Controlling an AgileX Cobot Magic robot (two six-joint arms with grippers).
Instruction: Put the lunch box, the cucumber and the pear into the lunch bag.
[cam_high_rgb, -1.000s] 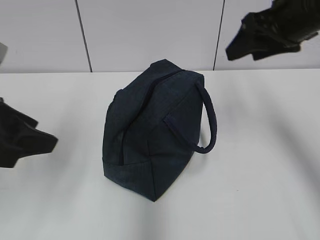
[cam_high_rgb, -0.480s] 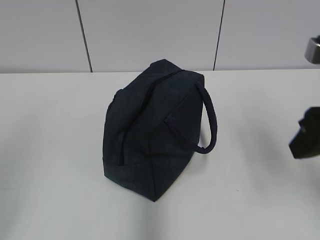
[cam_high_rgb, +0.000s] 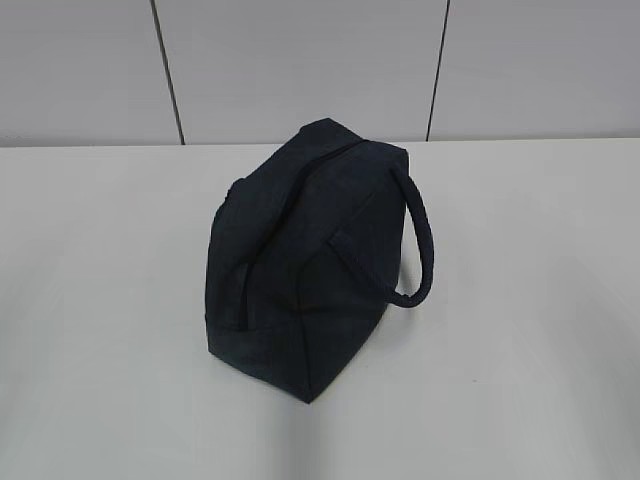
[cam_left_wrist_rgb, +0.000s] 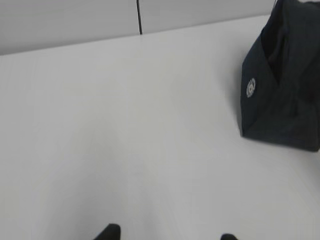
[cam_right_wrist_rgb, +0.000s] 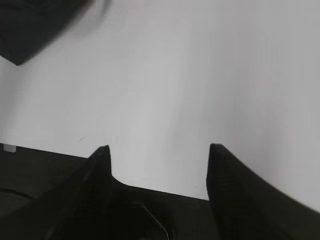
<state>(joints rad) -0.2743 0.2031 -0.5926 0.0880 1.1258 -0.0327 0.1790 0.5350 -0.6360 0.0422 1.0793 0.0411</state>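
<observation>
**On the counter: a closed navy bag, both claws drawn back**

At the middle of the white counter (cam_high_rgb: 520, 300) sits the lunch bag (cam_high_rgb: 300, 270), a boxy dark navy fabric bag lying with its zipper line (cam_high_rgb: 290, 205) running along the top ridge, apparently closed. Its looped strap handle (cam_high_rgb: 420, 240) arcs out to the right. On one end panel, in the left wrist view, a small round silvery emblem (cam_left_wrist_rgb: 250, 87) shows; its writing is too small to read. The counter is smooth, matte and pale. Behind it stands a light grey panelled wall (cam_high_rgb: 300, 70) with thin dark vertical seams.

Left claw (cam_left_wrist_rgb: 167, 235): only two dark fingertips peek in at the frame's bottom, spread apart over bare counter, well apart from the bag. Right claw (cam_right_wrist_rgb: 159, 160): its black fingers stand spread wide, nothing between them, with a blurred dark corner of the bag at the upper left.
</observation>
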